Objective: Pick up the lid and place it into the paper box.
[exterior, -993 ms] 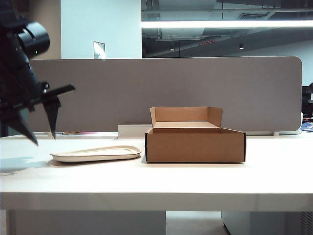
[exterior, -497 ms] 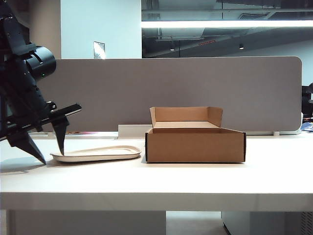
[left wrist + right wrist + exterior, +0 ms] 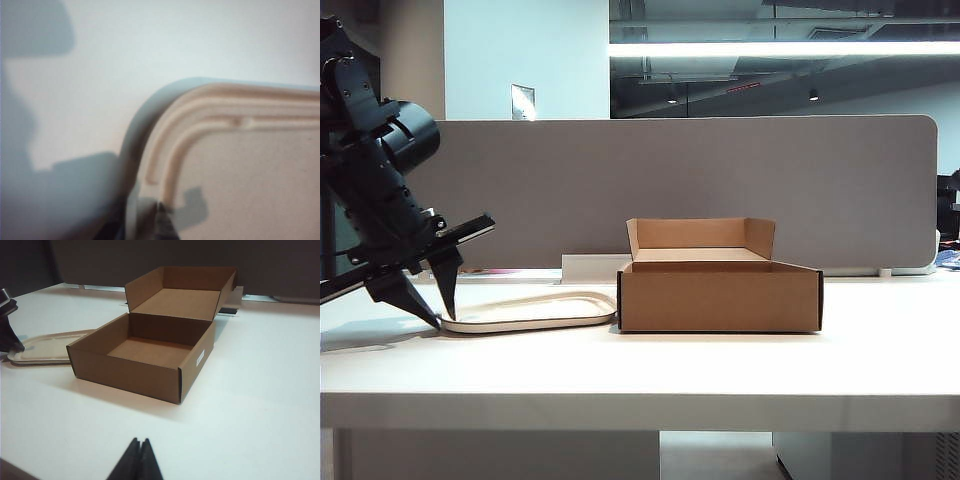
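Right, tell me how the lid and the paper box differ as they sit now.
The lid is off-white, flat and shallow with rounded ends; the paper box is brown, taller and square-cornered, its rear flap upright. The left gripper has its fingertips at the lid's left end; nothing touches the box. Both rest on the white table, side by side.

Two grippers are showing: the left gripper, with its two fingers straddling the end of the one lid, and the right gripper, sitting well back from everything with its two fingertips pressed together. One box is standing just beyond the lid's far end from the left gripper. One table is carrying both, and one grey partition is standing behind.
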Motion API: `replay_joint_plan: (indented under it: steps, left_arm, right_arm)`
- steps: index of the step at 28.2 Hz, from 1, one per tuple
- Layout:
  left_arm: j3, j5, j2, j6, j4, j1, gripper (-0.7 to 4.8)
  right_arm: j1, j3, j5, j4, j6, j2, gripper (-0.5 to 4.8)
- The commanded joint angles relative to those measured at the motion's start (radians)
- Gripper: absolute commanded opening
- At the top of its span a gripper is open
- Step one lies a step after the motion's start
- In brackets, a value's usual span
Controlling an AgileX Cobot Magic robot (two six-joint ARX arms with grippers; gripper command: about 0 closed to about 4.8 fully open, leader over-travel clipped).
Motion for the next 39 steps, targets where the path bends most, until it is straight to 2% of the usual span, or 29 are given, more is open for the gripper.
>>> replay_joint_plan:
  steps: [1,2,3,11,15,17,23,32,36,39]
  left_arm:
    - [-0.003,-0.001,0.010,0.004,-0.013,-0.003,0.66]
    - [-0.002,-0.002,0.010,0.004,-0.011,-0.003,0.05]
    - [-0.002,-0.002,0.010,0.004,-0.010,-0.003,-0.05]
    - [0.000,-0.006,-0.012,0.027,-0.003,-0.002,-0.06]
    - [0.000,-0.068,-0.056,0.060,-0.001,-0.002,-0.06]
    - [0.000,-0.080,-0.076,0.086,0.005,0.000,-0.06]
    - [0.000,-0.082,-0.133,0.088,0.006,0.002,-0.06]
    - [0.000,-0.058,-0.262,0.086,0.108,0.002,-0.06]
    - [0.000,0.010,-0.293,0.073,0.158,0.001,-0.06]
    - [0.000,0.055,-0.298,0.043,0.227,-0.034,-0.06]
  right_arm:
    - [-0.001,-0.003,0.002,0.013,0.000,-0.002,-0.01]
    - [-0.001,-0.003,0.002,0.013,0.000,-0.002,-0.01]
    - [-0.001,-0.003,0.002,0.013,0.000,-0.002,-0.01]
    - [-0.001,-0.003,0.002,0.013,0.000,-0.002,-0.01]
    - [-0.001,-0.003,0.002,0.013,0.000,-0.002,-0.01]
    - [-0.001,-0.003,0.002,0.013,0.000,-0.002,-0.01]
    - [-0.001,-0.003,0.001,0.013,0.000,-0.002,-0.01]
    - [0.000,-0.003,0.002,0.013,0.000,-0.002,-0.01]
    - [0.000,-0.003,0.002,0.013,0.000,-0.002,-0.01]
    - [0.000,-0.003,0.001,0.013,0.000,-0.002,-0.01]
